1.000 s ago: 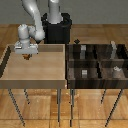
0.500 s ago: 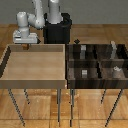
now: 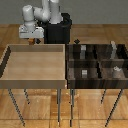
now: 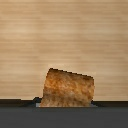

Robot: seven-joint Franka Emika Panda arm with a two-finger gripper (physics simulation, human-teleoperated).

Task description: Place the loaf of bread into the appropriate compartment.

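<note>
1. Claw (image 3: 33,40): held above the far rim of the tray, toward the exterior view's left. It's closed on the loaf (image 4: 67,88). The wrist view shows the orange-brown lump sitting right against the dark finger parts at frame edge, w/ only tan wood beyond it. In the exterior view a speck of orange shows under the claw.

2. Loaf: off the tray floor, carried in the claw. Seems upright; grip depth can't be told, fingers mostly out of frame.

3. Tray (image 3: 35,80): light tan, undivided, empty from what shows. Sits under the claw and fills the exterior view's left.

4. Bin (image 3: 97,62): dark brown, four cells, just beside the tray on the exterior view's right, rims nearly touching. Well apart from the claw.

5. Target cell (image 3: 85,71): judged to be the near cell next to the tray, w/ a small pale cube (image 3: 84,72) in it. Far cells hold taller grey boxes; the other near cell's item is too small to tell.

6. Step in hand (judgement): pick looks done, the lift is on or complete, transport just begun.

7. Next move calls for: carry on across toward the exterior view's right, w/ enough height to clear tray wall + bin rim and dividers. Then centre over the cube's cell, lower, release.

8. Risk: the loaf is tiny, so slip in transit is possible, and a small offset could drop it in a neighbour cell.
</note>
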